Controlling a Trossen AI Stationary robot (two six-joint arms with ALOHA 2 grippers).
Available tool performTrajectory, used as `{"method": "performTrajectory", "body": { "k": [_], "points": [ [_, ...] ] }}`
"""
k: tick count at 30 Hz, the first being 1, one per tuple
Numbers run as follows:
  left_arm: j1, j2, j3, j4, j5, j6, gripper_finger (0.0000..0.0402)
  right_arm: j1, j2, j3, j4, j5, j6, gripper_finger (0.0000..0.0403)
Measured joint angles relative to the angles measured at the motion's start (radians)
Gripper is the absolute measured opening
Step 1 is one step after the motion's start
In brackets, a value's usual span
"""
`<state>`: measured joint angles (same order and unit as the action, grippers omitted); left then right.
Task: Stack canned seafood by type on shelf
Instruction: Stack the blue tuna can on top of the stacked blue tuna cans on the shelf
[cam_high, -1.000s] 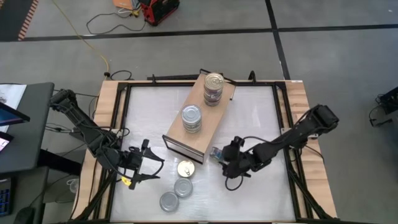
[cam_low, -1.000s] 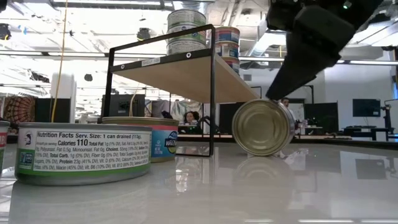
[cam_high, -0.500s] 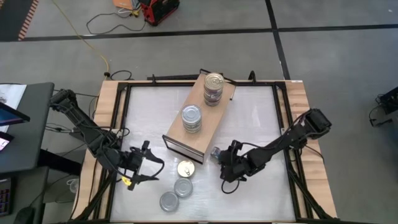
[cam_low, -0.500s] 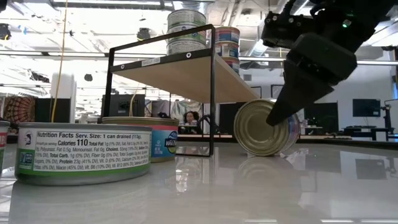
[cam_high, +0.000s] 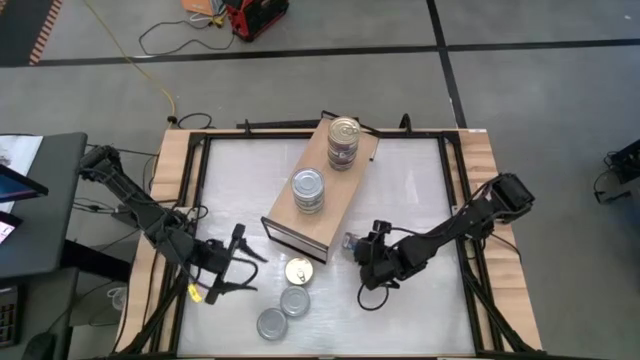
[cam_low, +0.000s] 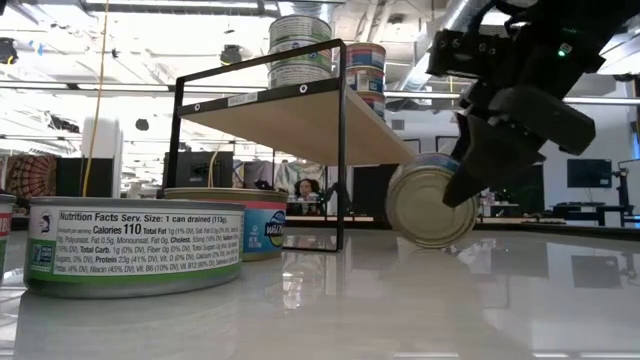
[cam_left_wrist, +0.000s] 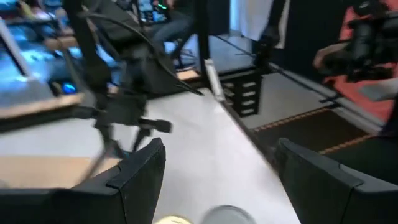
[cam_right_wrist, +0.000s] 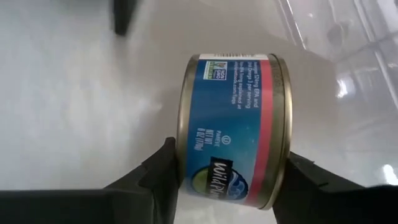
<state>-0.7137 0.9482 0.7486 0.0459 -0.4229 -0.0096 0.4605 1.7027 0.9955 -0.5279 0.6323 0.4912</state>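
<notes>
Can (cam_right_wrist: 231, 127): on edge beside the shelf (cam_high: 335, 200); rigid, weighty, slick; grip flat ends.
Right gripper (cam_right_wrist: 231, 180): fingers pinching can's ends.
Left gripper (cam_left_wrist: 214, 180): fingers spread, empty.

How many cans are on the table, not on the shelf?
4: three cans upright near the front edge, and one on its side between the right gripper's fingers. The shelf could hide more.

held can (cam_right_wrist: 233, 127): blue label, red band, white print, gold rims; shelf (cam_high: 322, 192): light wood top, black frame; table (cam_high: 420, 190): glossy white; grippers black; near can (cam_low: 135, 258): white nutrition label, green edge
</notes>
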Motion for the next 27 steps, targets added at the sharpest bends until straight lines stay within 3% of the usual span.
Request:
{"method": "performTrajectory", "body": {
  "k": [7, 13, 21, 27],
  "points": [
    [0.144, -0.045, 0.000, 0.007, 0.125, 0.084, 0.0287, -0.012, -0.082, -0.002, -0.192, 0.052, 0.020, 0.0216],
    [0.218, -0.129, 0.000, 0.016, 0.131, 0.164, 0.0287, -0.005, -0.210, -0.001, -0.316, 0.092, 0.008, 0.0213],
    [0.369, -0.272, -0.089, 0.124, 0.187, 0.202, 0.0287, -0.017, -0.371, 0.101, -0.647, 0.192, 0.024, 0.0223],
    [0.601, -0.322, -0.133, 0.136, 0.314, 0.140, 0.0263, -0.068, -0.410, 0.227, -0.675, 0.291, -0.195, 0.0219]
  ]
}}
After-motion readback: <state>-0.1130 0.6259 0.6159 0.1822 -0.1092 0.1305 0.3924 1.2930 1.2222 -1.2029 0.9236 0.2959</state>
